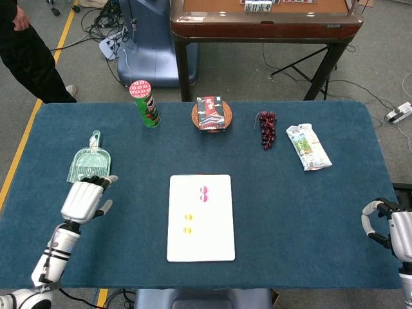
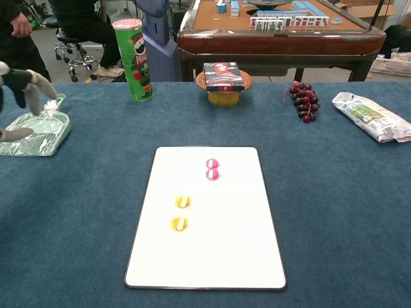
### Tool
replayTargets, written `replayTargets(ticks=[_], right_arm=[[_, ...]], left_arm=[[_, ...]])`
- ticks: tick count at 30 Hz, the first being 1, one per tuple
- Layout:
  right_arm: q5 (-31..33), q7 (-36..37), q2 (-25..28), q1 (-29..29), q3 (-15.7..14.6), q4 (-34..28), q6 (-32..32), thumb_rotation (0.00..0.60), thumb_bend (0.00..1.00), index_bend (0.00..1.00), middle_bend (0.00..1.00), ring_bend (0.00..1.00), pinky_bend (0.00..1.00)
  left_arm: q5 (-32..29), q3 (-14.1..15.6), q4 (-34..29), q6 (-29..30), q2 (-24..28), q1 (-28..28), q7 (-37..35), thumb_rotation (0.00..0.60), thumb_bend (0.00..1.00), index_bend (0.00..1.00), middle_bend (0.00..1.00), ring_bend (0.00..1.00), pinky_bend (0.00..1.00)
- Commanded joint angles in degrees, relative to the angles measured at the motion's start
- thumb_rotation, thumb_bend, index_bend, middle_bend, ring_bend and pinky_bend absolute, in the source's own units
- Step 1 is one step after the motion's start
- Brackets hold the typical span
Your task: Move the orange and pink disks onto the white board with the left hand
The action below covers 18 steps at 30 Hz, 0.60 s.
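While two orange disks [image 1: 187, 223] and two pink disks [image 1: 204, 194] lie on the white board [image 1: 215, 244], the left hand [image 1: 84, 199] hovers at nine o'clock, fingers spread, empty. The right hand [image 1: 386, 225] sits at four o'clock; its grip is unclear.

Two pink disks [image 2: 212, 169] and two orange disks [image 2: 181, 212] are lying flat on the white board [image 2: 225, 256].

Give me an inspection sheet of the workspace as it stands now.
Surface: blue table.
Job's things: pink disks and orange disks lie on the white board.
Clutter: chips can, green dustpan, boxed snack on a basket, grapes, snack bag.
Hands: left hand holds nothing, beside the dustpan; right hand at the table's right edge.
Cables: on the floor behind.
Surroundings: mahjong table, a person standing.
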Motion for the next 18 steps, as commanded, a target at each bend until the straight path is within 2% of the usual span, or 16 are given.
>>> replayTargets(ticks=[1,5,10,18], right_arm=[[0.1,-0.52,-0.16,0.16,0.07,-0.09,-0.19,0.6,0.39,0.57,0.49,0.54,0.56],[0.12,-1.32,-0.37,0.29,0.08,-0.17,-0.33,0.6,0.39,0.57,0.49,0.54,0.56],[0.55,-2.14,-0.53,0.38,0.33,-0.17,-0.39,0.6,0.39,0.57,0.49,0.54,0.56],[2.24,-5.42,-1.21,0.53,0.91,0.2,-0.87,0.6,0.39,0.57,0.49,0.54,0.56]], left_arm=[[3.27,0.96,3.43,6.17,1.16,5.19,-1.64,0.6,0.34,0.32,0.41,0.36,0.46],[5.21,0.96,4.0,9.93,1.37,9.18,-2.51,0.6,0.34,0.33,0.41,0.36,0.46],[8.5,1.56,7.34,13.52,-0.73,13.93,-3.75,0.6,0.34,0.37,0.42,0.37,0.46],[7.86,1.47,8.49,14.21,-2.57,19.98,-3.66,0.6,0.34,0.38,0.44,0.38,0.46]])
